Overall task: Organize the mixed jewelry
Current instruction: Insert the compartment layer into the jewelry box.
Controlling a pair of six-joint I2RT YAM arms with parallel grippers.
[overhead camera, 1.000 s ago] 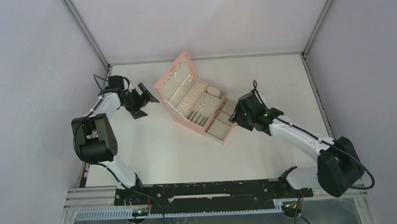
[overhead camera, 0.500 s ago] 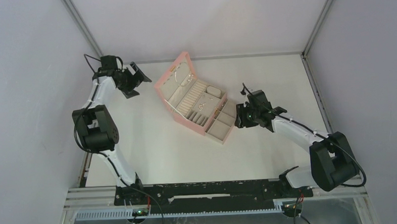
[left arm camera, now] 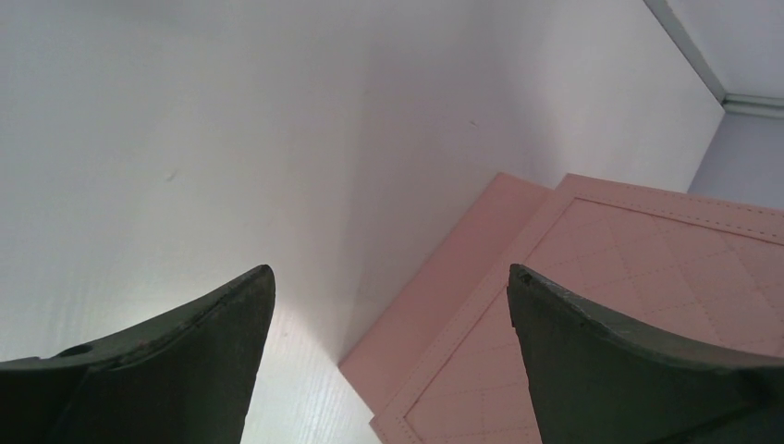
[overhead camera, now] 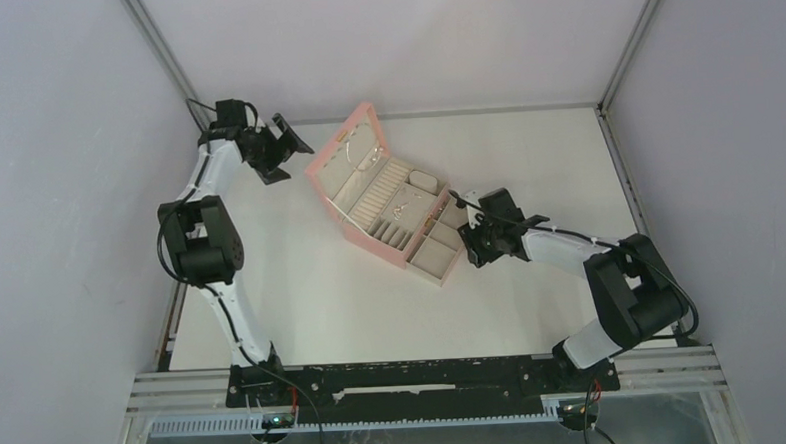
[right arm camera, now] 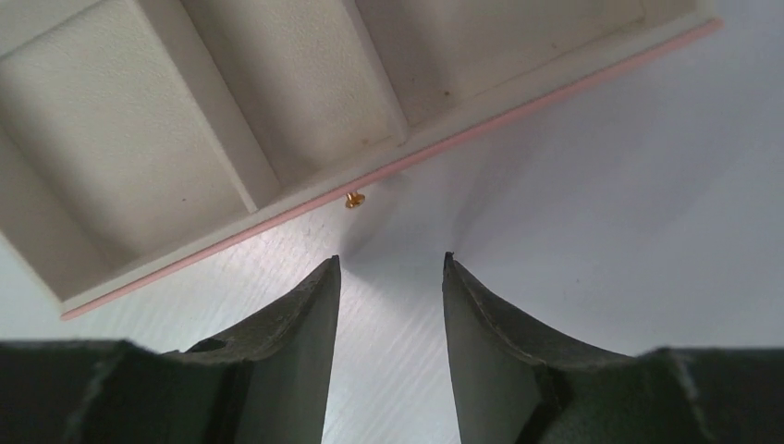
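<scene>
The pink quilted box stands open at mid-table, its lid up at the back left and its beige drawer pulled out to the front right. Small silver jewelry pieces lie in the box's tray, and a thin chain shows inside the lid. My left gripper is open and empty just left of the lid; its wrist view shows the lid's pink quilted back beside the right finger. My right gripper is open and empty at the table, just in front of the drawer's gold knob.
The drawer's beige compartments seen from the right wrist hold nothing. White enclosure walls stand close behind and left of the left arm. Bare white table lies in front of the box.
My left gripper has risen toward the back wall and then swung right, up to the lid. My right arm has folded lower, its gripper settling at the drawer's front.
</scene>
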